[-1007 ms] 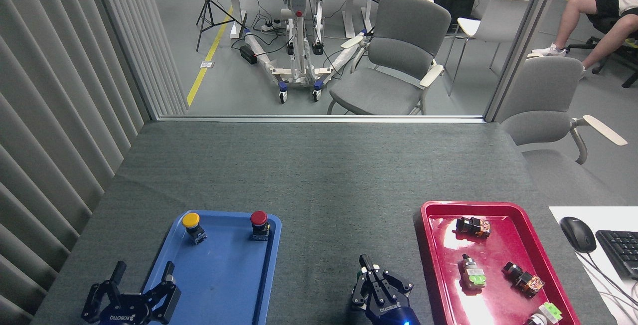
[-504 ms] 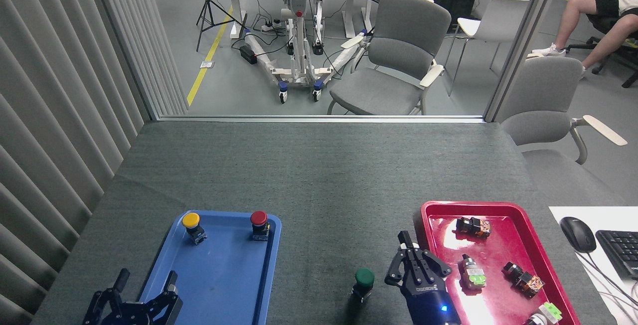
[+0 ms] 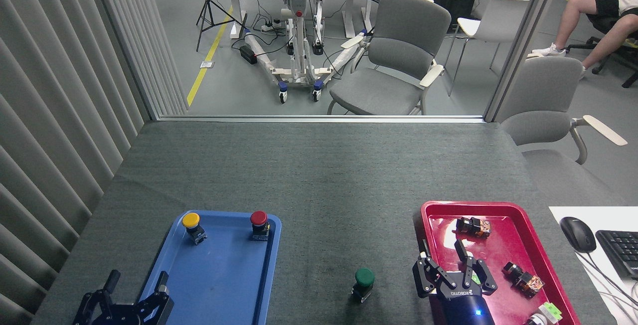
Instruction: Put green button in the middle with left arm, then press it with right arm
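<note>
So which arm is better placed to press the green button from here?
Right. The right gripper hangs open just beside the green button, over the near edge of the red tray. The left gripper sits at the blue tray's left edge, with most of the tray between it and the button.

**Even overhead light, sharp centre, bent edges**

I see a bright, evenly lit scene with light coming from above. Glare sits in white patches on the red tray (image 3: 498, 210) at 4 o'clock. The green button (image 3: 364, 277) drops a soft, short shadow onto the table cloth (image 3: 319, 175) toward 6 o'clock. The cloth shows faint darker bands. Focus is crisp throughout, with no motion blur. Toward 9 o'clock the wall slats (image 3: 60, 115) fan out and lean, showing wide-angle distortion.
</note>
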Available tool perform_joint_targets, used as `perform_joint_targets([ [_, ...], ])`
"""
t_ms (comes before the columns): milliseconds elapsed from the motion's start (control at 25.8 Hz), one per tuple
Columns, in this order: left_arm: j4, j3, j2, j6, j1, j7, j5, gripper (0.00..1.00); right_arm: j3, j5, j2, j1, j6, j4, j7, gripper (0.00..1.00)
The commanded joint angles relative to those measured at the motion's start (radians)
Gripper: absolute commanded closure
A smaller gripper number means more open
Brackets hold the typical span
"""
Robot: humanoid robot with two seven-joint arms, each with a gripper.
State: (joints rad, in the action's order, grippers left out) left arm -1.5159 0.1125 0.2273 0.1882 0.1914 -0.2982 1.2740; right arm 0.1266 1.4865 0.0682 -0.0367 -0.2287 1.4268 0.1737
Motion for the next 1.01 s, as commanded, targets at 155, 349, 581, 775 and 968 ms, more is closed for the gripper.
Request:
perform_joint_targets([
  [155,0.0,0.01,0.0,0.002,0.0,0.001,0.001,0.01,0.002,0.006,0.024,-0.02,0.019,-0.006,0.0,0.01],
  [349,-0.001,0.01,-0.002,0.005,0.0,0.001,0.001,0.01,0.002,0.006,0.032,-0.025,0.02,-0.006,0.001,0.01],
  [581,-0.003,0.01,-0.005,0.005,0.0,0.001,0.001,0.01,0.015,0.006,0.03,-0.049,0.054,0.003,0.01,0.01],
  [775,-0.003,0.007,-0.006,0.005,0.0,0.001,0.001,0.01,0.008,0.012,0.028,-0.052,0.123,0.004,0.007,0.01],
  [968,-0.006,0.004,-0.006,0.007,0.005,0.001,0.001,0.01,0.005,0.075,0.027,-0.063,0.124,0.006,0.009,0.01],
])
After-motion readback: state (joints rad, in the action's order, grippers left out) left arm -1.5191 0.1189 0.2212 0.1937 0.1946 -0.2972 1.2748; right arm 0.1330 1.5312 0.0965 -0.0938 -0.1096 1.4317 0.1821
